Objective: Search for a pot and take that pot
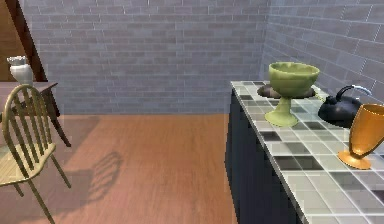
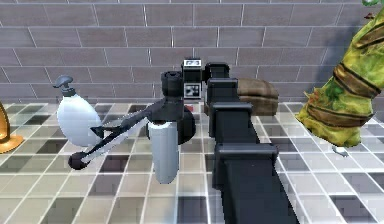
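a stretch robot's arm (image 2: 245, 165) reaches out over a tiled counter (image 2: 40, 190), its gripper (image 2: 90, 142) close by a white pump bottle (image 2: 73, 115) and a white cylinder (image 2: 165, 150); whether the fingers (image 2: 125, 120) are apart or together cannot be told, nor whether they hold anything. a brown loaf (image 2: 260, 97) sits by the grey brick wall. in the forward view the counter carries a green goblet (image 1: 291, 88), a black kettle (image 1: 343, 105) and an orange cup (image 1: 364, 133); a dark round vessel (image 1: 268, 91), possibly the pot, lies just behind the goblet. a wooden chair (image 1: 25, 140) stands at that view's left
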{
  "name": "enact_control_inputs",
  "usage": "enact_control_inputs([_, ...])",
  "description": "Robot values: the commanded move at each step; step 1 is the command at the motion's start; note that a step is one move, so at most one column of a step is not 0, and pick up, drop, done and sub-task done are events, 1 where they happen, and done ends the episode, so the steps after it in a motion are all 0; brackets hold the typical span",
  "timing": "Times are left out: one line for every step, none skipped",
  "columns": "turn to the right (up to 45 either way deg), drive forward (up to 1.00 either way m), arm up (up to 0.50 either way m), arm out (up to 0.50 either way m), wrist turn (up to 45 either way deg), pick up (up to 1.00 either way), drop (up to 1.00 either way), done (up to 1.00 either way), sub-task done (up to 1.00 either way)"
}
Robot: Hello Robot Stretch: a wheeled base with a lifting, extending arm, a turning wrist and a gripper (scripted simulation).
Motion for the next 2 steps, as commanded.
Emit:
enact_control_inputs([0.0,0.00,0.00,0.00,45.0,0.00,0.00,0.00,0.00])
enact_control_inputs([0.0,0.00,0.00,0.00,30.0,0.00,0.00,0.00,0.00])
